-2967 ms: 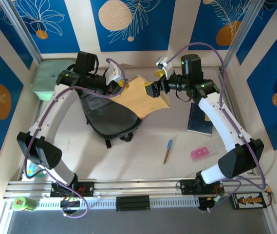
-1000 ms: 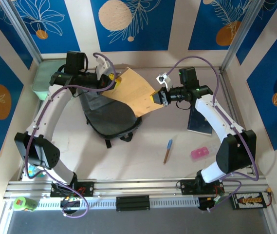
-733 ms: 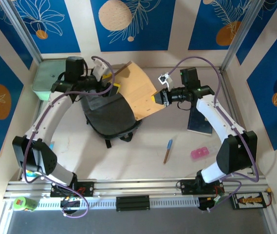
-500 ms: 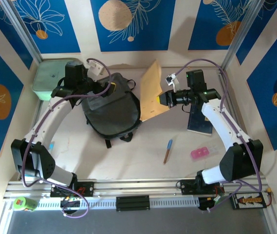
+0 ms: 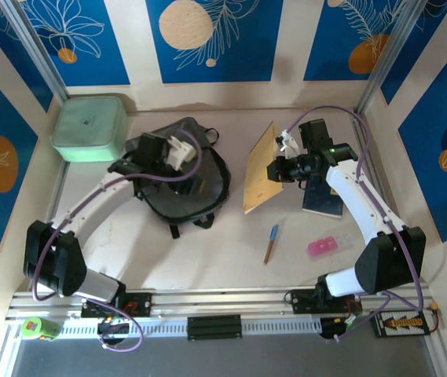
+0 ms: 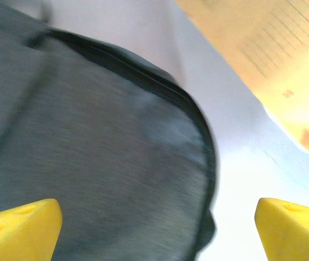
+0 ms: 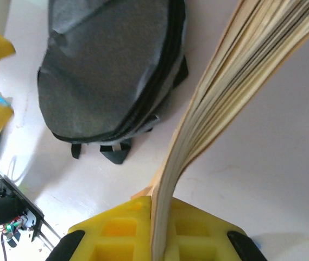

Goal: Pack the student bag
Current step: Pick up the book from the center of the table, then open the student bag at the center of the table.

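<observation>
The dark grey student bag (image 5: 184,184) lies flat at the table's middle left, its straps toward the near side. My left gripper (image 5: 185,154) hovers over the bag's top, open wide; its yellow fingertips (image 6: 18,225) stand far apart above the grey fabric (image 6: 100,152), holding nothing. My right gripper (image 5: 278,169) is shut on a tan notebook (image 5: 258,169), which is held up in the air to the right of the bag. In the right wrist view the notebook's pages (image 7: 219,92) fan out from between the yellow fingers (image 7: 116,228), with the bag (image 7: 111,70) beyond.
A mint-green box (image 5: 89,127) sits at the back left corner. A dark blue book (image 5: 323,196) lies under my right arm. A pen (image 5: 271,243) and a pink case (image 5: 323,247) lie at the near right.
The notebook swung from my left gripper's hold above the bag's back right to hanging in the air right of the bag, carried by my right gripper. My left gripper moved from the bag's back edge to above its middle.
</observation>
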